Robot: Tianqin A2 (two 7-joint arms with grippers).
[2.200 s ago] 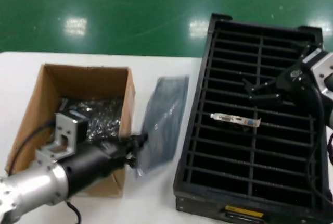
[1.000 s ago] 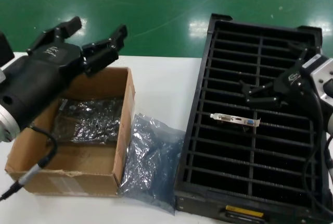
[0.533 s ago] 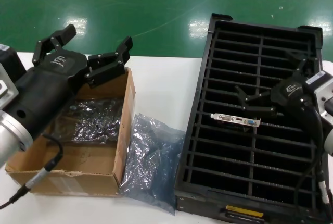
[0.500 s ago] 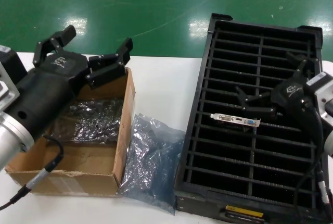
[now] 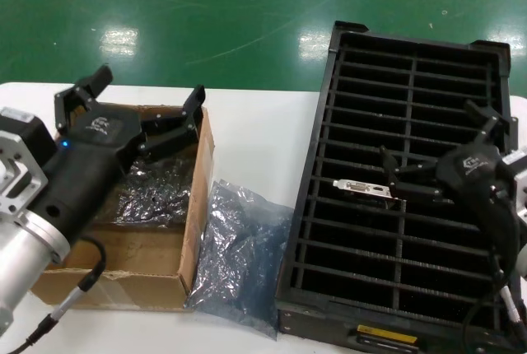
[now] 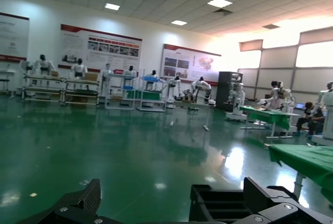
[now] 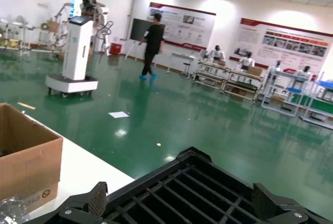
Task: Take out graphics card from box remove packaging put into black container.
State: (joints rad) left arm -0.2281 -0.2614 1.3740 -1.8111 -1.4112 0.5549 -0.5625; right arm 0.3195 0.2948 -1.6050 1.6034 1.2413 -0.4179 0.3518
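The brown box point(image 5: 123, 288) sits on the white table at the left with crinkly silvery bags point(image 5: 160, 193) inside. My left gripper point(image 5: 148, 90) hangs open over the box's far part, holding nothing. The empty packaging point(image 5: 239, 255) lies crumpled on the table between the box and the black container point(image 5: 329, 123). The graphics card point(image 5: 362, 187) stands in a slot left of the container's spine, silver bracket showing. My right gripper point(image 5: 428, 133) is open above the container, just right of the card and apart from it. The wrist views show the left gripper point(image 6: 171, 193) and the right gripper point(image 7: 181, 193) with nothing between their fingers.
The black container's far rim point(image 6: 218, 208) shows beyond my left fingers. From the right wrist I see its dividers point(image 7: 197, 182), the box point(image 7: 26, 151) and a bit of bag point(image 7: 8, 211). Green floor lies beyond the table's far edge.
The left gripper let the bag drop beside the box, rose and opened, then came down over the box. The right gripper drifted toward the near right, now hiding the card's right end.
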